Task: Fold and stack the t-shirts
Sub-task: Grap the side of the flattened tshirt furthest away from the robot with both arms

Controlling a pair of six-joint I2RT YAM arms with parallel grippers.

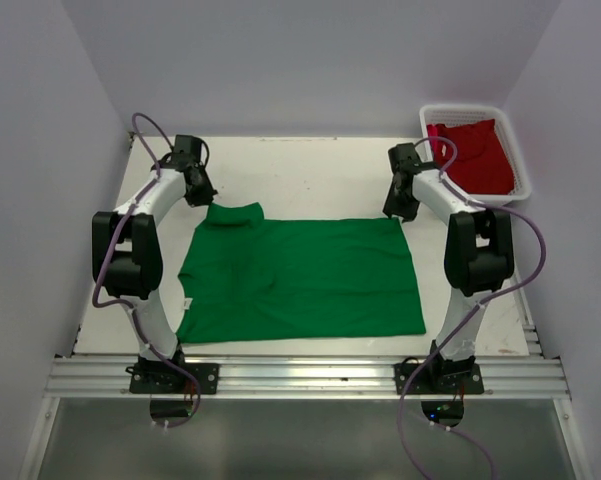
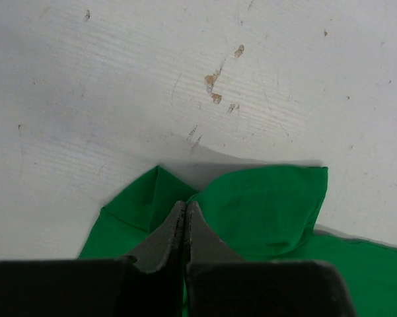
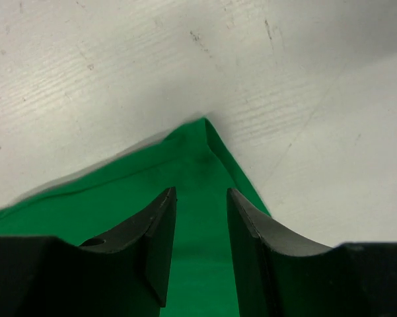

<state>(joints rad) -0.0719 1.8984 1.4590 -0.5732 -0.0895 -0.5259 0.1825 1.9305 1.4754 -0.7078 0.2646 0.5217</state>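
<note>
Left tool [image 2: 185, 205] pressed together over green t-shirt [image 2: 264, 205]; right tool [image 3: 201, 192] spread above corner

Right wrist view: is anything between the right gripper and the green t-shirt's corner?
Nothing visible. The right gripper hangs open over the far corner of the green t-shirt, only flat cloth showing between its jaws.

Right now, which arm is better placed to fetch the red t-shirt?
Right, probably. The red t-shirt lies in the white mesh basket just beyond the right gripper, whose jaws stand open; the left gripper is shut, far left, over the green t-shirt.
</note>
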